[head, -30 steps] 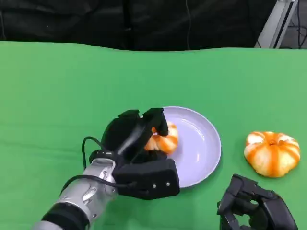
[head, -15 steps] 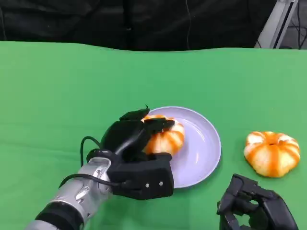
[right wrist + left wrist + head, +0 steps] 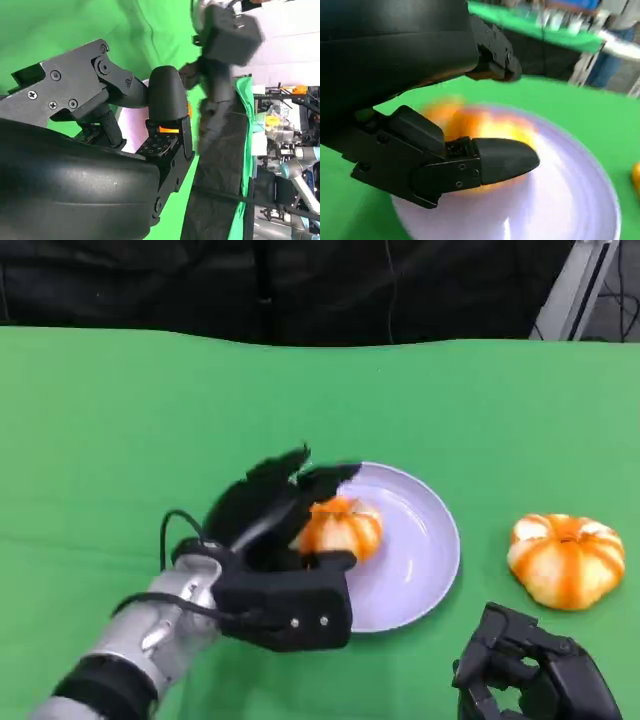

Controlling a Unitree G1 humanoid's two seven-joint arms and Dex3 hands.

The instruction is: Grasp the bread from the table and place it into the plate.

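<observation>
An orange-and-white round bread [image 3: 342, 528] lies on the left part of the lavender plate [image 3: 425, 540]. My left hand [image 3: 270, 540] is at the plate's left rim, its fingers lifted and spread above the bread and its thumb below it, no longer pressing on it. In the left wrist view the blurred bread [image 3: 480, 125] rests on the plate [image 3: 565, 205] between a finger above it and the thumb [image 3: 500, 157]. My right hand [image 3: 530, 675] stays at the near right edge with its fingers curled in and nothing in them; the right wrist view shows those curled fingers [image 3: 165, 100].
A second, larger orange-and-white bread [image 3: 566, 560] lies on the green table [image 3: 120, 440] to the right of the plate. A black backdrop runs behind the table's far edge, with a metal strut [image 3: 575, 285] at the back right.
My left hand spread its fingers off the bread on the plate, rose and drew back a little to the left. The right hand has not moved.
</observation>
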